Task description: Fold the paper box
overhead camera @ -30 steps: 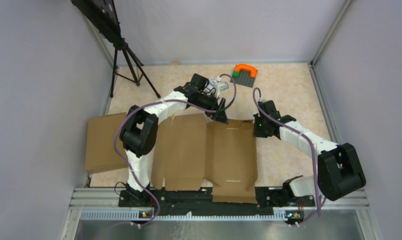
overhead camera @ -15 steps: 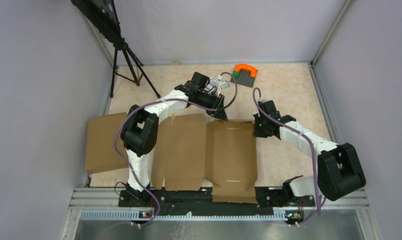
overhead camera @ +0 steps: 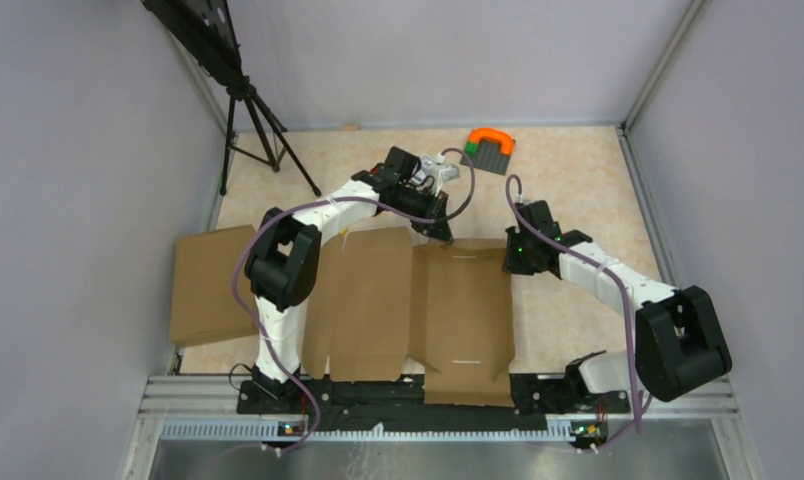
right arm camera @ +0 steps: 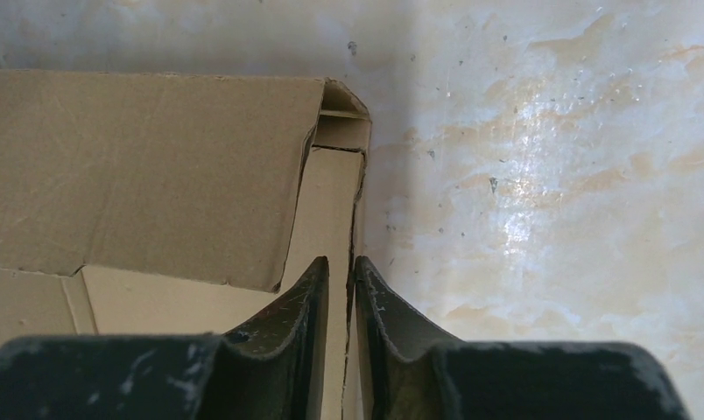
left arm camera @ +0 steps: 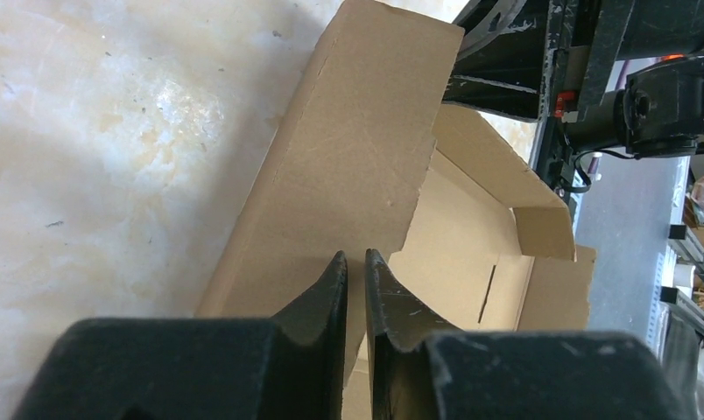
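Observation:
The paper box [overhead camera: 378, 300] lies as a brown die-cut sheet between the two arms, with its right half forming a shallow tray. At the tray's far edge my left gripper [overhead camera: 444, 236] is shut on nothing, and a raised flap [left arm camera: 357, 149] stands tilted beyond the jaws [left arm camera: 355, 255]. Over at the tray's far right corner, my right gripper [overhead camera: 511, 265] holds the thin side wall [right arm camera: 335, 201] edge-on between its jaws [right arm camera: 341, 261]. Another flap [right arm camera: 138, 157] leans inward to the left of that wall.
A second brown box [overhead camera: 213, 285] lies at the left, partly off the table's edge. A grey plate with an orange piece [overhead camera: 490, 148] sits at the back. A black tripod [overhead camera: 250, 110] stands at the back left. Grey walls close in both sides.
My left wrist has dipped toward the box's far edge and its jaws have closed on nothing. The right arm has barely moved.

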